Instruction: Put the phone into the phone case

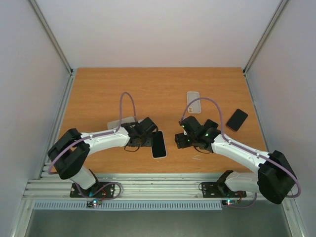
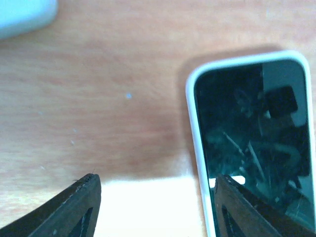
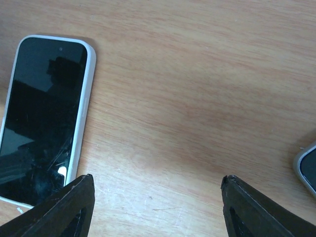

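Note:
A phone [image 1: 158, 144] lies flat on the wooden table, dark cracked screen up, with the white rim of a phone case [image 2: 193, 148] running round it. The same phone [image 3: 42, 118] shows at the left of the right wrist view. My left gripper [image 1: 149, 134] hovers open just left of it, and one of its fingers [image 2: 252, 210] is over the phone's near edge. My right gripper [image 1: 180, 138] is open over bare wood to the phone's right, holding nothing.
A clear case [image 1: 193, 102] lies further back near the middle, and a dark phone [image 1: 237, 120] at the right. Another pale case [image 1: 121, 121] sits partly under the left arm. A grey-rimmed edge [image 3: 308, 168] shows at the right of the right wrist view.

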Controlling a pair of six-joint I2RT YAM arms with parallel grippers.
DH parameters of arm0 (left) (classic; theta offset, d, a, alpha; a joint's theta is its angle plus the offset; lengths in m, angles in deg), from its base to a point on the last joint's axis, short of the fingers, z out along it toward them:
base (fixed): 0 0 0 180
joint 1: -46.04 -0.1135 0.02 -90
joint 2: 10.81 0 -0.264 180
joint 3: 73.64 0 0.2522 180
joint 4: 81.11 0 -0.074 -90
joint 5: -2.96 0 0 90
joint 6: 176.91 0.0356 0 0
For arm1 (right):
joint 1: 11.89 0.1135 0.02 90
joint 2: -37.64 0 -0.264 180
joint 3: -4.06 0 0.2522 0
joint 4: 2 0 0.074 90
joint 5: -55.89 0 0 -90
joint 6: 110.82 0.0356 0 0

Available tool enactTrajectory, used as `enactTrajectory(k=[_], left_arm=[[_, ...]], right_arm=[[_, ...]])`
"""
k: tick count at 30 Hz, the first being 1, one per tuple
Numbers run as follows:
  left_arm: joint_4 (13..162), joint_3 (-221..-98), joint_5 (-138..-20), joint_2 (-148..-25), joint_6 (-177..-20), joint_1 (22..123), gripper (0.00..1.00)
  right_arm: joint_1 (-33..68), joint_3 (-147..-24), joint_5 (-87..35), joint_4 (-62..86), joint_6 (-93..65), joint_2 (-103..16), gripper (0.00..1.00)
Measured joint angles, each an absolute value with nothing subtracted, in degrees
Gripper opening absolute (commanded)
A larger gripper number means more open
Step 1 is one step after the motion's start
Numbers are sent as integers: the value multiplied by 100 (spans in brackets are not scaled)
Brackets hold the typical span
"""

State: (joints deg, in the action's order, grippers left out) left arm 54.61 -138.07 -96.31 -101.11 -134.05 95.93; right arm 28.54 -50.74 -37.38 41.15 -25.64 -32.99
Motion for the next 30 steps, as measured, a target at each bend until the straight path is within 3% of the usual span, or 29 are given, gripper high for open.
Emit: enactTrajectory(k=[17,30], left_arm=[[5450,-14660,-9332,-10942,-12987,8892,52],[5443,-14902,-9234,-11335,-12852,8879,37]], right_arm=[[2854,-4862,-3432,3615,-2468,-3301,75],[2854,-4862,-3277,3551,-2468,-3412,79]])
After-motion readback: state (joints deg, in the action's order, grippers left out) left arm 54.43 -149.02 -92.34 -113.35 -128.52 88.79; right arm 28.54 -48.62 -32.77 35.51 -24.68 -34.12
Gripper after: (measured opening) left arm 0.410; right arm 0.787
